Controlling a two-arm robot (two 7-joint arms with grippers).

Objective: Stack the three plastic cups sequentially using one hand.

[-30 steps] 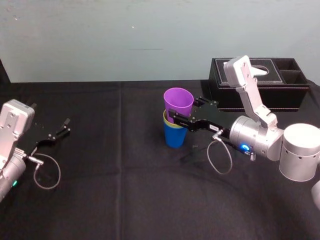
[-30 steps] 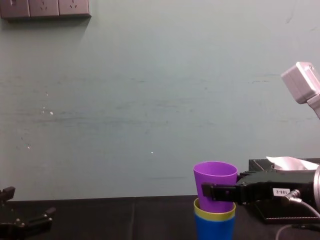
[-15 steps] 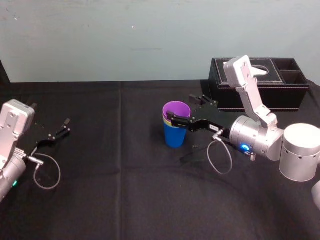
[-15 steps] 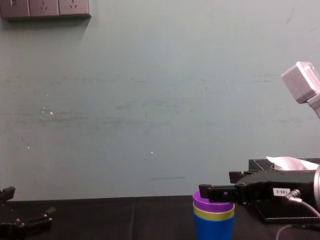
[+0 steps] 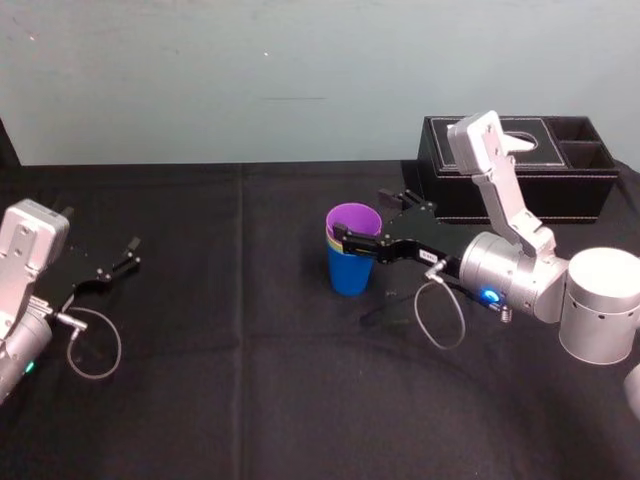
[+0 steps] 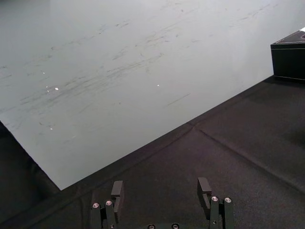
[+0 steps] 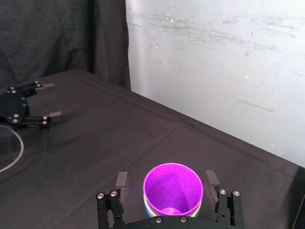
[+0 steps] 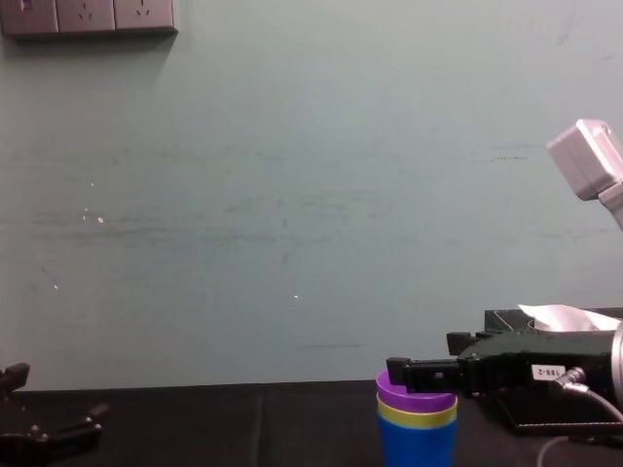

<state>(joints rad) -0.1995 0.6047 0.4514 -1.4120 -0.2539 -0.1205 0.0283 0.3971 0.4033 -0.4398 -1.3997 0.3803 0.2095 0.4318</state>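
The three plastic cups stand nested upright at the table's middle: blue cup (image 5: pixel 350 273) at the bottom, yellow-green cup (image 8: pixel 417 414) showing as a rim band, purple cup (image 5: pixel 356 219) innermost on top. My right gripper (image 5: pixel 362 216) is open and straddles the stack's rim. In the right wrist view a gap shows between each of its fingers (image 7: pixel 122 183) and the purple cup (image 7: pixel 172 187). My left gripper (image 5: pixel 128 253) hangs open and empty far to the left above the cloth, also seen in its own wrist view (image 6: pixel 161 189).
A black leather tissue box (image 5: pixel 520 165) sits at the back right, just behind my right arm. Black cloth (image 5: pixel 240 330) covers the table and a pale wall stands close behind. Open cloth lies between the stack and the left gripper.
The purple cup has dropped from above the stack down into the yellow-green one. My right gripper's fingers have spread off it and stayed at rim height. The left arm has not moved.
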